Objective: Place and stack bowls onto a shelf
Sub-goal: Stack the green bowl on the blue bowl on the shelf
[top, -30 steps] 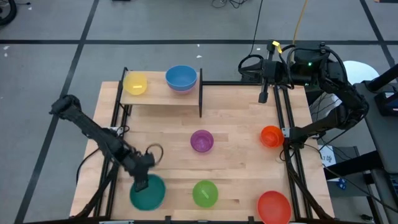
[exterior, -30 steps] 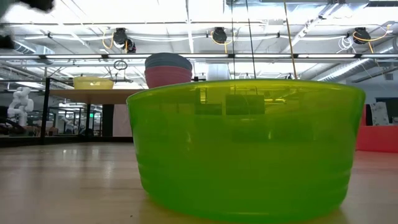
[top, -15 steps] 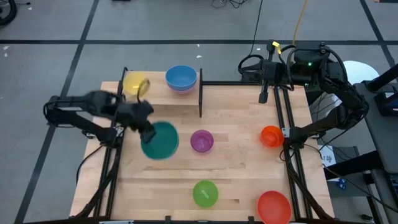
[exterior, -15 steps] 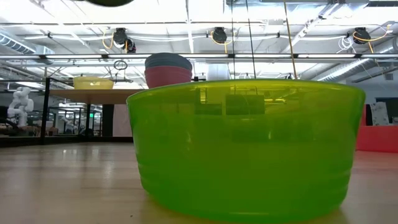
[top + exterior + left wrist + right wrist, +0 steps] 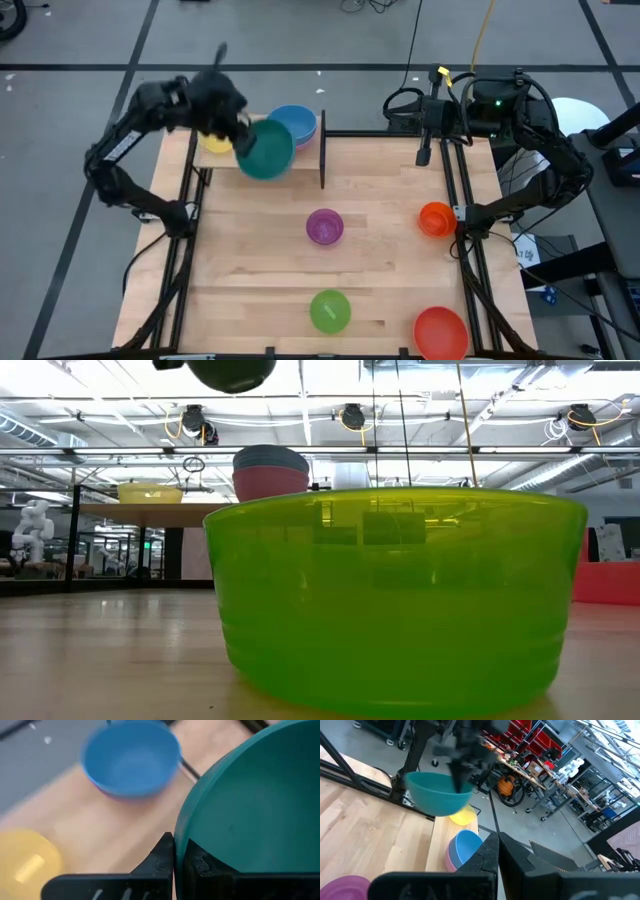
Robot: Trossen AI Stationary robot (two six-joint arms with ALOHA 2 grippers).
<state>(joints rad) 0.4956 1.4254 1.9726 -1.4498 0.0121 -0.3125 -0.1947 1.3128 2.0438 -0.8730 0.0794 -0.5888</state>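
Teal round plastic bowl (image 5: 267,151) is now hanging over the light-wood shelf (image 5: 262,153), up from the tabletop about 1 s ago, left gripper (image 5: 238,134) pinching its rim, w/ blue bowl (image 5: 296,122) just beside. Right gripper (image 5: 498,851) is sitting pressed together, off beyond shelf's far end.

The high view looks straight down from well above on the whole table (image 5: 380,250) and both arms, while the low view sits at tabletop height so near the green bowl (image 5: 395,595) that it fills most of the picture, facing level toward the shelf (image 5: 150,510) and the room behind. The left wrist view looks down, close, past the teal bowl (image 5: 255,805) onto the blue bowl (image 5: 131,759) and yellow bowl (image 5: 25,857). The right wrist view faces across the table from farther off, and all 4 views share that shelf area.
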